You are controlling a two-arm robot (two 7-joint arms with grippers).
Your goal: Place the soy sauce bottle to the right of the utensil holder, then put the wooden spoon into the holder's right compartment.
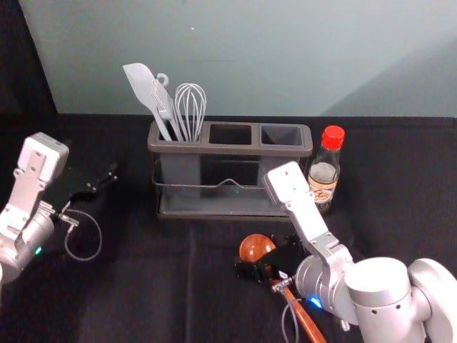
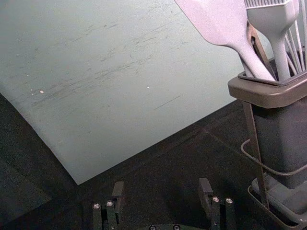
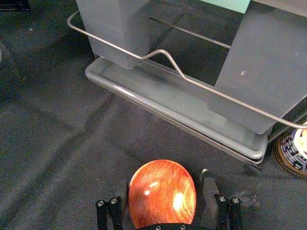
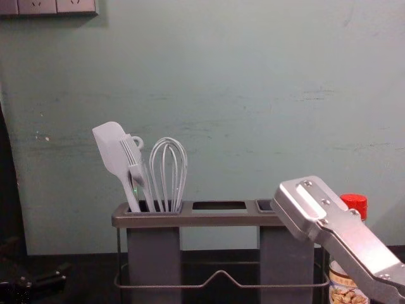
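Head view: low in the frame, right of centre, the right gripper (image 1: 260, 266) is released, its fingers spread on either side of the spoon (image 1: 255, 246), whose handle slants down to the bottom edge. Above them, in the middle of the frame, stands the holder (image 1: 221, 148), with the spatula (image 1: 141, 82), brush (image 1: 163, 101) and whisk (image 1: 191, 107) in its left compartment. Just beside its right end the bottle (image 1: 323, 173) stands upright. At the frame's left, the left gripper (image 1: 100, 184) is parked, fingers apart.
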